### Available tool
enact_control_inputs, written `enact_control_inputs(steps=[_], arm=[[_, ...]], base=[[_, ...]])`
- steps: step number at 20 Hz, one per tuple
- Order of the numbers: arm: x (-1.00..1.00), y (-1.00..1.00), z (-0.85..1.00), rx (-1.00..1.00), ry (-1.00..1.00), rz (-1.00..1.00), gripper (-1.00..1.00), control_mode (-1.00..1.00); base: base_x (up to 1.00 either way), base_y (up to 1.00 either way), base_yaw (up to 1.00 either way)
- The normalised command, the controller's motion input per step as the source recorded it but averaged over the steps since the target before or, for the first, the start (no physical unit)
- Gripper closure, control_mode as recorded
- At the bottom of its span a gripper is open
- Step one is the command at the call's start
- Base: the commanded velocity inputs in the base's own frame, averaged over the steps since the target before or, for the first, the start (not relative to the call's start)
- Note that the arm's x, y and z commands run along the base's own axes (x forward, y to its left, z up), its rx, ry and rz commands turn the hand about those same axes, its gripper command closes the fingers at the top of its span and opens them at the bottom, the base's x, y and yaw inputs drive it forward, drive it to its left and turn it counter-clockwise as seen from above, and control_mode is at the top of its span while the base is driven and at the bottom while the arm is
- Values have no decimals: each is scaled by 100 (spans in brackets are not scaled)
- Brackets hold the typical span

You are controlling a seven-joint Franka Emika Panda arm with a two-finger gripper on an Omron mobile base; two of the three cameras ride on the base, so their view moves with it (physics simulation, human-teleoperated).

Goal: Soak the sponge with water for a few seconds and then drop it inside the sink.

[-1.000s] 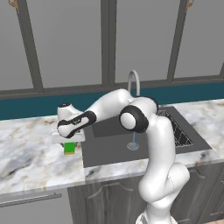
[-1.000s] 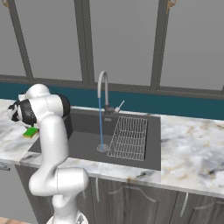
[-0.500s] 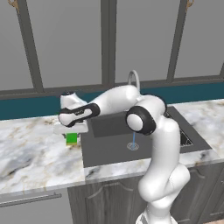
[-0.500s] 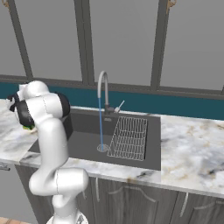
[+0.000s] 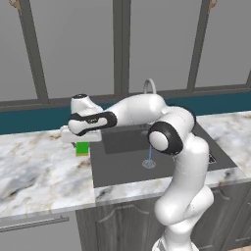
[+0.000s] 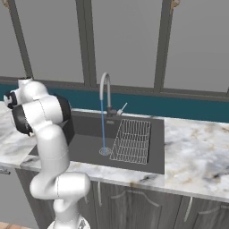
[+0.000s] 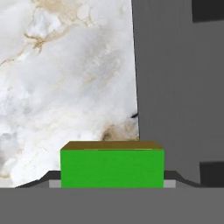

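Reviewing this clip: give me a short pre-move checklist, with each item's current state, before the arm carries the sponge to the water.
1. Sponge held in the claw, lifted off the counter: ok.
2. Claw shut on the sponge: ok.
3. Water running from the faucet: ok.
4. Sponge under the stream: not ok, it hangs at the sink's left edge.
5. Basin below the stream free of objects: ok.
6. Firmness of the grip: cannot tell.

Glossy white rounded arm (image 5: 181, 162) segments with dark joint bands.
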Motion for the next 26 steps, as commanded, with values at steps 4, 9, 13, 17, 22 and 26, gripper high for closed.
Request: enact_control_inputs(steps=[4,9,13,17,22,26], arm=[[-39,-4,23,0,-19,0,100,-100],[-34,-13,33,0,-18,0,100,-100],[-15,-23,39,0,-14,0,100,-100],[-20,-29,35,2,-14,0,100,-100],[-18,-31,29,2,-11,0,100,-100],[-26,-28,21,1,-11,0,100,-100]], base=[[0,0,0],[0,0,0],[0,0,0],[0,0,0],[0,0,0],[0,0,0]])
